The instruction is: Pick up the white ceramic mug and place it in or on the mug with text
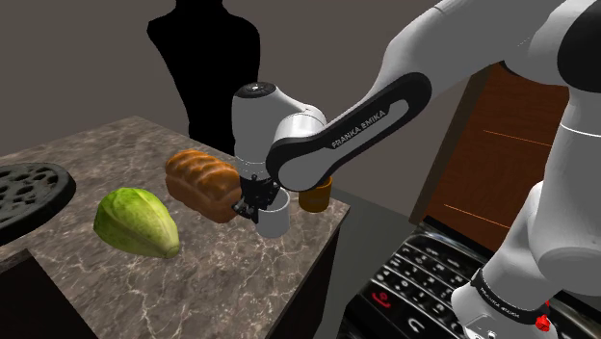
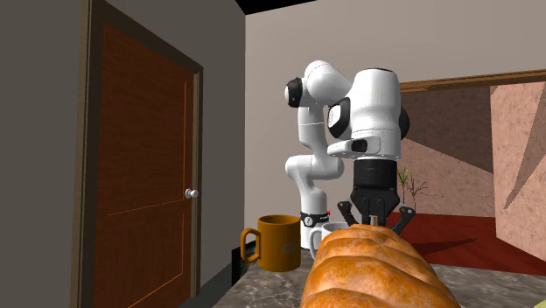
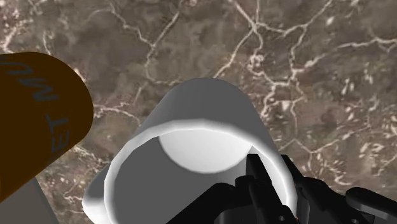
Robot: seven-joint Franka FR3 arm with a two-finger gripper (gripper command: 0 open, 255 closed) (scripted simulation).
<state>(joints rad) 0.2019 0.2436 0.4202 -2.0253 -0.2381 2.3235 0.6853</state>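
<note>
A plain white mug (image 1: 274, 220) (image 2: 331, 231) stands upright on the marble counter (image 1: 193, 284), right beside a brown mug with text (image 1: 315, 196) (image 2: 280, 242). My black gripper (image 1: 255, 206) (image 2: 374, 220) comes straight down onto it. In the wrist view the white mug (image 3: 203, 127) is seen from above. The gripper (image 3: 280, 181) is shut on its rim, one finger inside the wall and one outside. The brown mug (image 3: 38, 121) lies close alongside, with its lettering showing.
A loaf of bread (image 1: 202, 183) (image 2: 376, 271) lies just beside the white mug. Further along the counter are a green rounded fruit (image 1: 137, 222) and a dark round dish (image 1: 29, 193). The counter's edge runs close behind the mugs. A brown door (image 2: 140, 157) stands beyond.
</note>
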